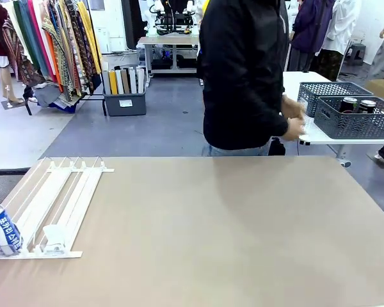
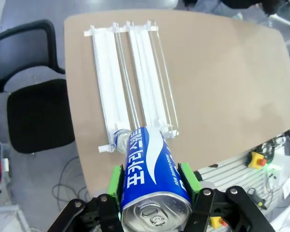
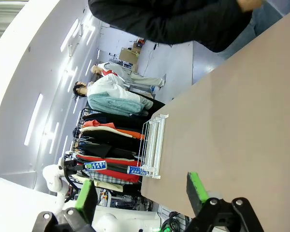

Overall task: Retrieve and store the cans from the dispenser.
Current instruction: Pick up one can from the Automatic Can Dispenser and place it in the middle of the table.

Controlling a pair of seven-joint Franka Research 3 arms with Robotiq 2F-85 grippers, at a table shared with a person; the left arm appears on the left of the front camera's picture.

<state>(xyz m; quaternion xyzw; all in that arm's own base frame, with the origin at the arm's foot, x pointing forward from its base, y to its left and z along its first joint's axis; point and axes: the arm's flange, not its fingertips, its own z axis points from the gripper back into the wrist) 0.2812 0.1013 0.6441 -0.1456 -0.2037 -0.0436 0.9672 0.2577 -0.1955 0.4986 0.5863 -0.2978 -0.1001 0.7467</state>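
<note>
Left gripper is clamping a slim blue-and-white can for storing, apparently off the sloped white rack. Right gripper is gaping, empty.

Front view: fixed at the near edge of the table, facing the person across it. Left wrist: high, looking down. Right wrist: rolled sideways, farther off. All three share the dispenser.

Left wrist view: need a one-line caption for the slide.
Left gripper shut on a blue-and-white can at the near end of the white dispenser on the tan table.
</note>
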